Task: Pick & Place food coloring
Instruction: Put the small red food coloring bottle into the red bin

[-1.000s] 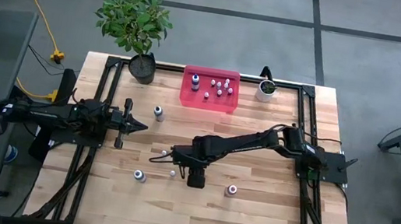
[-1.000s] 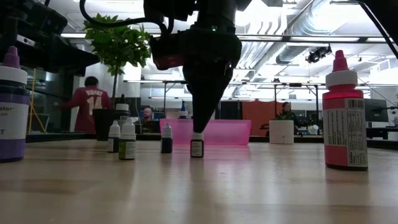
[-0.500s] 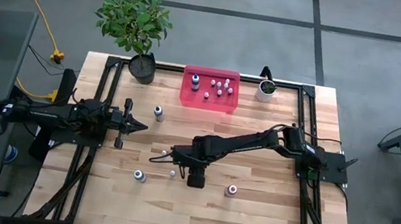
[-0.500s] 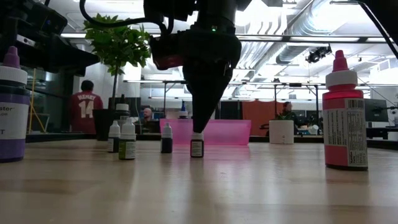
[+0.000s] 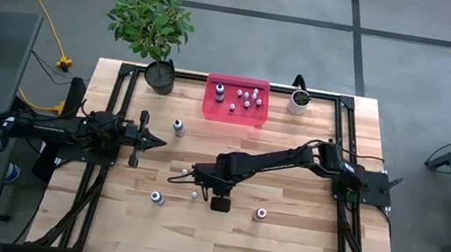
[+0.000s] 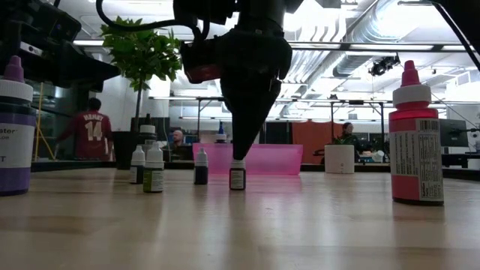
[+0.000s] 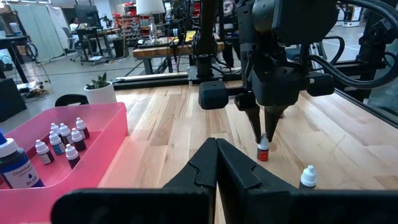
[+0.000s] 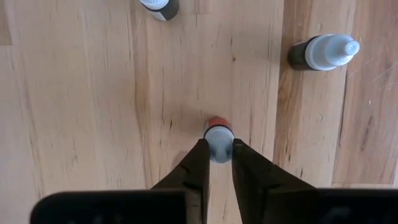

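Observation:
The food coloring is a set of tiny bottles. Several stand in the pink tray [image 5: 235,110] at the far edge, others on the table: one [image 5: 179,127] far left, one [image 5: 157,197] and one [image 5: 260,213] near. My right gripper [image 8: 217,144] points straight down at mid-table [image 5: 203,179] and is shut on a tiny red bottle [image 6: 238,178] with a white cap that stands upright on the wood. My left gripper [image 5: 155,141] hovers shut at the table's left, aimed level toward the right; the left wrist view [image 7: 216,146] shows it apart from every bottle. My right gripper pinches the tiny red bottle by its white cap [image 8: 219,134], one finger on each side, only at the fingertips [image 6: 238,152]. The fingers come from above, pointing down. The bottle is upright with its base on the table [image 6: 238,187].
Near the held bottle stand a dark bottle [image 8: 323,53] and another [image 8: 158,6]. A big purple bottle [image 6: 13,135] and a big pink one [image 6: 415,142] sit near the camera. A leafy plant [image 5: 151,23] and a small white pot [image 5: 299,101] flank the tray.

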You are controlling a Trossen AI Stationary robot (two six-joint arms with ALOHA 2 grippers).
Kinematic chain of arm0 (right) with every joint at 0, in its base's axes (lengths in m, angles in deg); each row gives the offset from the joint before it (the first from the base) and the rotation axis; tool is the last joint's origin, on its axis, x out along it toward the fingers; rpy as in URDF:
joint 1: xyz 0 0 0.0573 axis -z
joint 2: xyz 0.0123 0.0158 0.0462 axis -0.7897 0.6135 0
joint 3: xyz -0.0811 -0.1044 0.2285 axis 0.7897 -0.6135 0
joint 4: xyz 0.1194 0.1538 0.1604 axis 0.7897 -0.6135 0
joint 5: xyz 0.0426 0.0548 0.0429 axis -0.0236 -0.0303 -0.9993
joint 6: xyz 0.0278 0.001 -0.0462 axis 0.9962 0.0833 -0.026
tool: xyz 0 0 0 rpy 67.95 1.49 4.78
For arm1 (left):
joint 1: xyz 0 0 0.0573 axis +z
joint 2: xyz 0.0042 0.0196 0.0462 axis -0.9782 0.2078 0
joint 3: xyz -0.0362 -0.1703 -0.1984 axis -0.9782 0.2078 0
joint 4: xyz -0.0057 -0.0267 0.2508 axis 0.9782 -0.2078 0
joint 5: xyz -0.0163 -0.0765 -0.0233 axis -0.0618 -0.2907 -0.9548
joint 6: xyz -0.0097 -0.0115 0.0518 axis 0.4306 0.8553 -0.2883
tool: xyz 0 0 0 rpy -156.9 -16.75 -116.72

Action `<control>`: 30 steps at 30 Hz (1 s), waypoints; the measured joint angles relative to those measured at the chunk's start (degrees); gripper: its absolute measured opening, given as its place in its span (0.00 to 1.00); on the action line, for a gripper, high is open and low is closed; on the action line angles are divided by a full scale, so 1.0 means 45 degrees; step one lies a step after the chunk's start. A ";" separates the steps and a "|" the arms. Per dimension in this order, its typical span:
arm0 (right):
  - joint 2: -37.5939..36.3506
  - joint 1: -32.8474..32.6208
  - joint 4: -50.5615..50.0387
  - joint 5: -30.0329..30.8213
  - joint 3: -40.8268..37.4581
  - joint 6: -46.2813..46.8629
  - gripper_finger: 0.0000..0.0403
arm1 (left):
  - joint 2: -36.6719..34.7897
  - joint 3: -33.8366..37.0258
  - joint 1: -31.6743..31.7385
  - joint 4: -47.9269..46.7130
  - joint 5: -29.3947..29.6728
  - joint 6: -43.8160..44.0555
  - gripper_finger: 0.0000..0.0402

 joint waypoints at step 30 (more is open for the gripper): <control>-0.0413 0.0005 0.0374 0.0051 0.0010 -0.0287 0.09 | -0.0004 0.0000 0.0004 0.0005 0.0004 0.0001 0.00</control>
